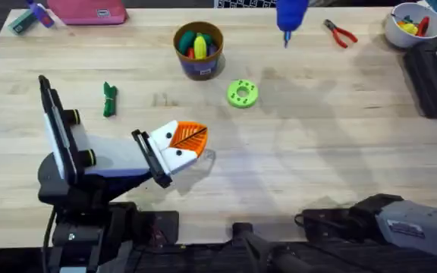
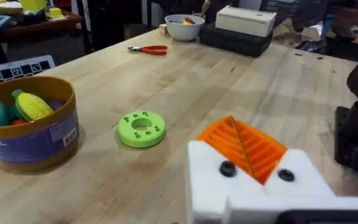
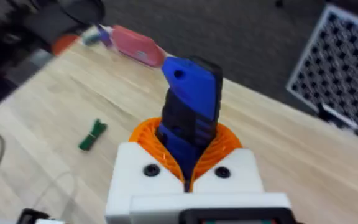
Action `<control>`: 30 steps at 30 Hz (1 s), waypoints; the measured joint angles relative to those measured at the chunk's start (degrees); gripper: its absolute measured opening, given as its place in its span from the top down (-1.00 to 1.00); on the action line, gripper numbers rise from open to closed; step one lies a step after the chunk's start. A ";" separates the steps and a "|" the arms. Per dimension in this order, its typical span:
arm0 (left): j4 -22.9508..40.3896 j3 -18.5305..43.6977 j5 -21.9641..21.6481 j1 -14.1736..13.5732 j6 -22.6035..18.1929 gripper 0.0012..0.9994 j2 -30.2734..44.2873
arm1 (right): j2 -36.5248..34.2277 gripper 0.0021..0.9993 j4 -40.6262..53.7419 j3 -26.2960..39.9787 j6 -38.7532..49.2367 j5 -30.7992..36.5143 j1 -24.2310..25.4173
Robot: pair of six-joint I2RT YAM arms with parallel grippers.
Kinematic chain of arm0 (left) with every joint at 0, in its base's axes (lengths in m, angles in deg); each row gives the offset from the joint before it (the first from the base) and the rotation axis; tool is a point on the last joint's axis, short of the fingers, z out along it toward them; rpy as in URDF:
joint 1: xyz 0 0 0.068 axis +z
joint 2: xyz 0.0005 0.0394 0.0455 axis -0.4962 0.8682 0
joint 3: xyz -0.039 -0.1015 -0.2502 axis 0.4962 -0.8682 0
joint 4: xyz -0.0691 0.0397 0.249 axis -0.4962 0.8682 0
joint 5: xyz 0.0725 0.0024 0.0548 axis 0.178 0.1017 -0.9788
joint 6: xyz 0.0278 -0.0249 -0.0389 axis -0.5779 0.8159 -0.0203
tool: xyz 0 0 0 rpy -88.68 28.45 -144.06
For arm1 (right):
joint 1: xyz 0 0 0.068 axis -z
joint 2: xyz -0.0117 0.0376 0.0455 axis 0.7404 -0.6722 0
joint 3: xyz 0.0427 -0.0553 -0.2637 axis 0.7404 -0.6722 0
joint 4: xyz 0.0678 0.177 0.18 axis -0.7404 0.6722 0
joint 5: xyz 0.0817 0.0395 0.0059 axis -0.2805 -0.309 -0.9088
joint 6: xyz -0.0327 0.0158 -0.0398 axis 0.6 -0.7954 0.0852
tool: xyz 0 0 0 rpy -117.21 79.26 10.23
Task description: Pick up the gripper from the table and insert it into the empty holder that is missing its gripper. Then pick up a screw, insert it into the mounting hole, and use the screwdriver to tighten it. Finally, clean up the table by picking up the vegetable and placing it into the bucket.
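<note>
Right now your right pincer is clenching the screwdriver between its orange pads, with the blue body sticking out past the fingertips. In the overhead view the screwdriver is hanging over the far edge of the counter, its thin tip pointing down, near the red-handled pliers.

Your left pincer is hovering low over the near left of the counter, its two orange pads pressed together on nothing.

The vegetable is lying on the wood to the left, well apart from the bucket, which is holding toy produce. The bucket's band is carrying a bluish label, but its print is too small to read. A green ring is sitting just beside the bucket.
</note>
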 joint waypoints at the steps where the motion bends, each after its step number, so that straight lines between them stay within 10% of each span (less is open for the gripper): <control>1: 0.00 0.00 0.00 0.00 0.00 0.98 0.00 | 0.96 0.96 -0.62 0.00 -0.14 -0.14 -1.09; 13: 0.00 0.00 0.00 0.00 0.00 0.98 0.00 | 11.58 0.96 -18.02 -11.43 -4.22 -1.71 -11.58; 30: 0.00 0.00 0.00 0.00 0.00 0.98 0.00 | 9.56 0.96 -62.88 -35.34 -15.26 -26.54 -14.91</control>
